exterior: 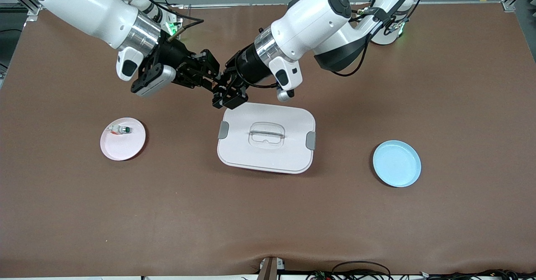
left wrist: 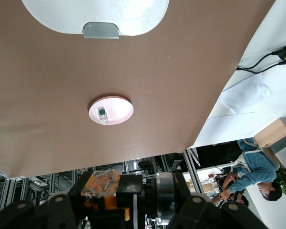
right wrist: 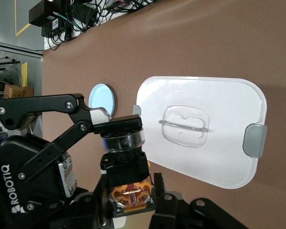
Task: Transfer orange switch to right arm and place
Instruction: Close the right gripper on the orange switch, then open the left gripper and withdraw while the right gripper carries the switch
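While both arms met in the air just over the edge of the white lidded box (exterior: 266,137) farthest from the front camera, the orange switch (right wrist: 126,183) sat between the two grippers, pinched from both ends at once. Nearest the front camera, the brown table (exterior: 268,213) lay bare. Farther in, three things stood roughly in a row: a blue plate (exterior: 397,163) toward the left arm's end, the box in the middle with its grey side clips and clear handle recess, and a pink plate (exterior: 122,138) toward the right arm's end, carrying a small white switch (exterior: 122,129) with a green cap.

Above the box's edge, the left gripper (exterior: 226,96) was clenched on the orange switch; its fingers (right wrist: 102,119) showed in the right wrist view clamped around the switch's round cap end. The right gripper (exterior: 209,78) had closed too, its jaws grasping the black and orange body of the same switch, whose amber base lay right at the wrist camera. In the left wrist view the switch's amber end (left wrist: 101,185) showed held among dark gripper parts, with the pink plate well apart on the table below.
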